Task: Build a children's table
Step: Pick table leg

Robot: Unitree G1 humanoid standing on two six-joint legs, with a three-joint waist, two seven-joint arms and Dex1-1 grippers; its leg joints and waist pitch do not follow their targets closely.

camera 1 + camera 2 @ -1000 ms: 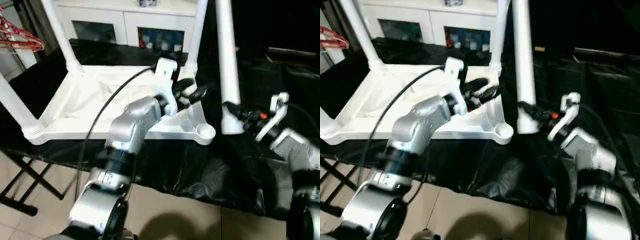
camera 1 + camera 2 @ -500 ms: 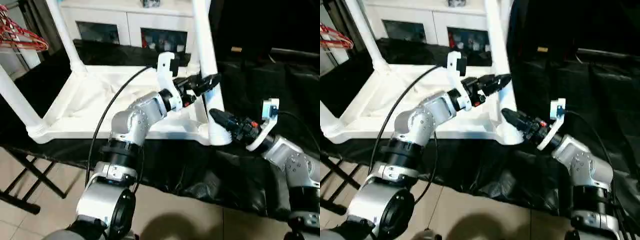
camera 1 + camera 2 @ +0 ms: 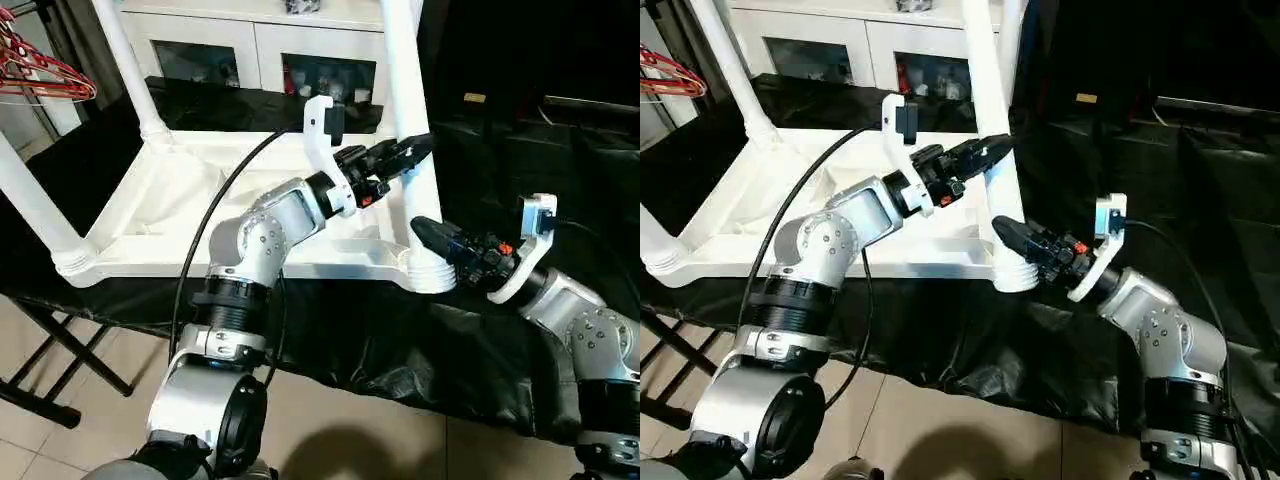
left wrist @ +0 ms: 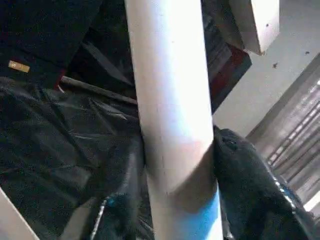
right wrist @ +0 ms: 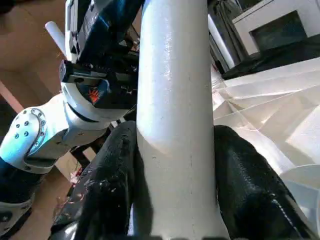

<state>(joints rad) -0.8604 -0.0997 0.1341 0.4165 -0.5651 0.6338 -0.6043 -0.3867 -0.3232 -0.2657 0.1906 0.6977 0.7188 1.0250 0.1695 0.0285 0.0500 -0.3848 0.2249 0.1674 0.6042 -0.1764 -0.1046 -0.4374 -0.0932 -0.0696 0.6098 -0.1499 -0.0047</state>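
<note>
1. The right gripper (image 3: 428, 232) reaches in from 4 o'clock of the head view, low over the black cloth (image 3: 420, 350). Its two black fingers (image 5: 115, 185) sit one on each side of the white leg (image 3: 405, 120), close to the leg's foot, and are clamped on it. The wrist view shows both pads pressed against the round shaft.
2. That leg is held upright above the near right corner socket (image 3: 430, 275) of the tabletop (image 3: 200, 215), its ribbed collar not seated at the socket rim.
3. The left gripper (image 3: 415, 150) comes across from 8 o'clock, higher up the same leg. Its fingers (image 4: 250, 170) close around the shaft from either side, touching it, above the right gripper.
4. The tabletop lies upside down on the cloth, ribbed underside facing up, toward 10 o'clock of the grippers.
5. Another leg (image 3: 35, 210) rises from the near left corner, and one more (image 3: 125, 65) from the far left corner.
6. At 12 o'clock, beyond the table, stands a white cabinet (image 3: 250, 45) with glass doors.
7. Red hangers (image 3: 40, 75) show at the far 10 o'clock edge.
</note>
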